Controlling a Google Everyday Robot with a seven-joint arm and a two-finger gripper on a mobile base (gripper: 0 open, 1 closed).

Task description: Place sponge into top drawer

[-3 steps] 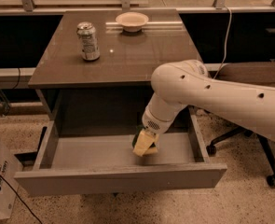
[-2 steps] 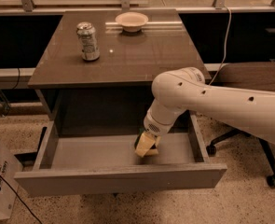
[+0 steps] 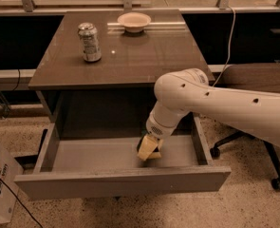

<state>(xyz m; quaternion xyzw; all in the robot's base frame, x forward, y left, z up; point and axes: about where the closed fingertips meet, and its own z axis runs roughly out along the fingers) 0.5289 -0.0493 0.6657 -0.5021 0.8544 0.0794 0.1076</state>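
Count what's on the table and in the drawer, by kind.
Can: 1, on the table
Bowl: 1, on the table
Gripper: 1, down inside the open drawer
Sponge: 0 seen clear of the gripper; may be hidden at it
Total: 3

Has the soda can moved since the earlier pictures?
No. The can stays left of the bowl on the table; the gripper hangs low inside the open drawer.

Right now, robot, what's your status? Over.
Gripper low inside open top drawer. Sponge not clearly visible. Can and bowl up on tabletop, out of the way.
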